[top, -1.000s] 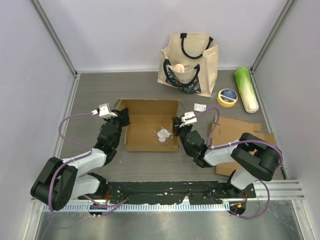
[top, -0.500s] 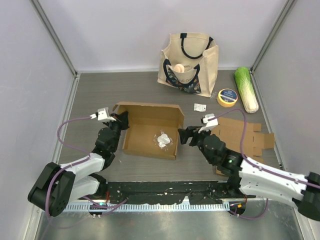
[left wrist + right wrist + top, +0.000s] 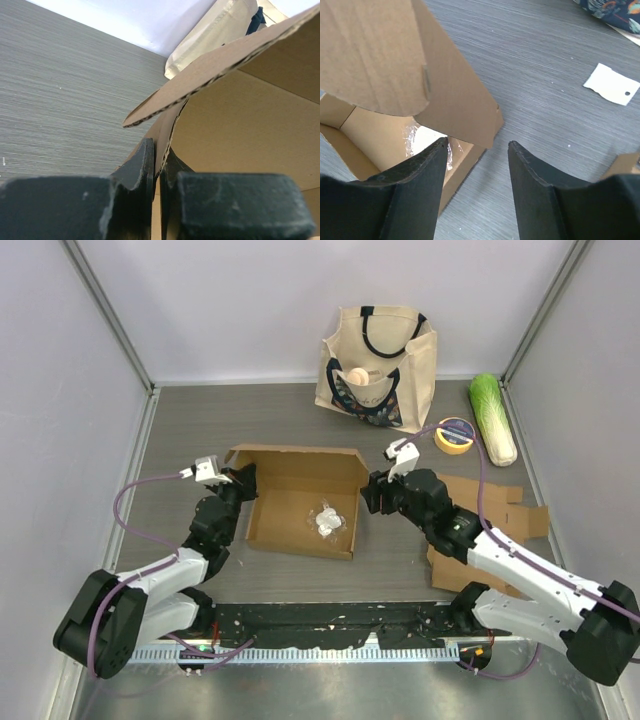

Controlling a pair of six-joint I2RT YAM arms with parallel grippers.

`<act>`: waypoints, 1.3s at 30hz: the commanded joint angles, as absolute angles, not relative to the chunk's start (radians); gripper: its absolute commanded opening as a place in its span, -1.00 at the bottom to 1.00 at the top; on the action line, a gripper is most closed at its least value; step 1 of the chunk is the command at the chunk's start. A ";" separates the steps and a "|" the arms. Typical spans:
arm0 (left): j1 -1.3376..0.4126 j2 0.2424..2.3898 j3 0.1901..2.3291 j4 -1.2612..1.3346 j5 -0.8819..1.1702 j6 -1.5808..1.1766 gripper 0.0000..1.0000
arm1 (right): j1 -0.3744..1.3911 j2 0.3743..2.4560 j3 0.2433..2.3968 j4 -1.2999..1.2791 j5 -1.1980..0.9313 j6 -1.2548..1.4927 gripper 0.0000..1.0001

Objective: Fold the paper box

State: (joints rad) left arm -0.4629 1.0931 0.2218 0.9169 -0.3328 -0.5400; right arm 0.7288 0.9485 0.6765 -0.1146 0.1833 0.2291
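Observation:
The brown paper box (image 3: 290,508) lies open-topped at mid-table with its flaps half raised. A crumpled clear wrapper (image 3: 326,520) rests on its floor. My left gripper (image 3: 241,480) is shut on the box's left wall; in the left wrist view that cardboard wall (image 3: 165,135) is pinched at the left gripper (image 3: 159,165). My right gripper (image 3: 369,494) hovers open at the box's right side. In the right wrist view the right gripper (image 3: 477,146) straddles the right wall and the corner of a side flap (image 3: 455,100) without touching either.
A canvas tote bag (image 3: 378,358) stands at the back. A yellow tape roll (image 3: 455,435) and a napa cabbage (image 3: 493,418) lie back right. Flat cardboard sheets (image 3: 485,512) lie under the right arm. A white paper tag (image 3: 611,85) lies on the table.
My right gripper let go of the box's right wall, opened, pulled back to the right, then moved up along that wall. The box shifted slightly. The left gripper kept its hold.

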 commanded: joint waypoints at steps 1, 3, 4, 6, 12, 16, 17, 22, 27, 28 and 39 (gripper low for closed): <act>-0.471 1.101 0.209 0.825 -0.333 -0.535 -1.00 | 0.738 0.977 0.632 0.171 0.126 0.097 0.08; -0.472 1.106 0.215 0.825 -0.333 -0.534 -1.00 | 0.759 0.992 0.606 0.253 0.132 0.071 -0.06; -0.471 1.108 0.215 0.825 -0.336 -0.531 -1.00 | 0.771 1.011 0.595 0.280 0.156 0.069 -0.12; -0.471 1.109 0.222 0.825 -0.354 -0.534 -1.00 | 0.793 1.028 0.572 0.349 0.221 0.071 -0.34; -0.471 1.169 0.294 0.847 -0.393 -0.613 -1.00 | 0.834 1.143 0.531 0.633 0.423 0.077 -0.95; -0.472 1.253 0.360 0.922 -0.402 -0.626 -1.00 | 0.834 1.258 0.593 0.715 0.514 0.100 -0.99; -0.472 1.281 0.374 0.930 -0.408 -0.623 -1.00 | 0.834 1.273 0.609 0.722 0.517 0.098 -0.99; -0.472 1.382 0.419 1.084 -0.430 -0.569 -1.00 | 0.833 1.394 0.588 0.934 0.592 0.072 -0.99; -0.474 1.437 0.459 1.111 -0.428 -0.540 -1.00 | 0.831 1.431 0.655 0.914 0.600 0.060 -0.99; -0.472 1.439 0.460 1.114 -0.428 -0.534 -1.00 | 0.833 1.445 0.655 0.925 0.592 0.049 -0.99; -0.476 1.539 0.339 1.318 -0.354 -0.514 -1.00 | 0.833 1.569 0.390 1.394 0.546 -0.018 -0.97</act>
State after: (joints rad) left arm -0.4648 1.4956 0.3855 1.2167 -0.3988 -0.5148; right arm 0.8215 1.5291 0.4484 1.1114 0.5869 -0.0200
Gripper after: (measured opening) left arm 0.067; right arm 0.037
